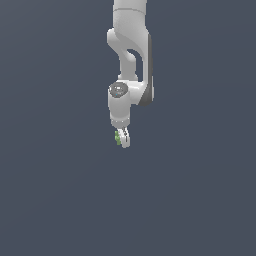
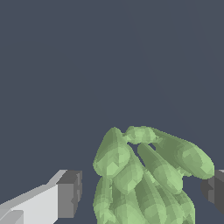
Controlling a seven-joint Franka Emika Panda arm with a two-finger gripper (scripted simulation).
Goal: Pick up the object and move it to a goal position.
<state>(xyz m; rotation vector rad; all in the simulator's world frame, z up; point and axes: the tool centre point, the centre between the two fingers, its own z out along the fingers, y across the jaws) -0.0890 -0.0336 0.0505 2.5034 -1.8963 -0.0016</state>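
While hanging straight down from the upper edge of the exterior view, white arm (image 1: 129, 60) ends in a small white gripper (image 1: 123, 138) near the middle of the picture, against a flat dark slate-blue background. Tucked right at the fingertips, the object (image 1: 118, 137): a tiny light-green lump, peeking out on the exterior view's left side of the fingers, much smaller than the claw itself. Fingers standing wide apart there, with the green thing between them. No surface line or shadow showing under the gripper, so cannot tell from this view whether lifted or resting. Over to the wrist view now: the object (image 2: 146, 177) fills the lower middle, a cluster of long rounded green lobes bunched like fingers, knobbly and faceted. One white finger with a dark grey pad (image 2: 69, 194) standing off one flank with a gap of dark background between; the other pad (image 2: 215, 189) pressed up against the opposite flank. Claw only partly closed, bracketing the green lump; firm squeeze from both sides not clear.
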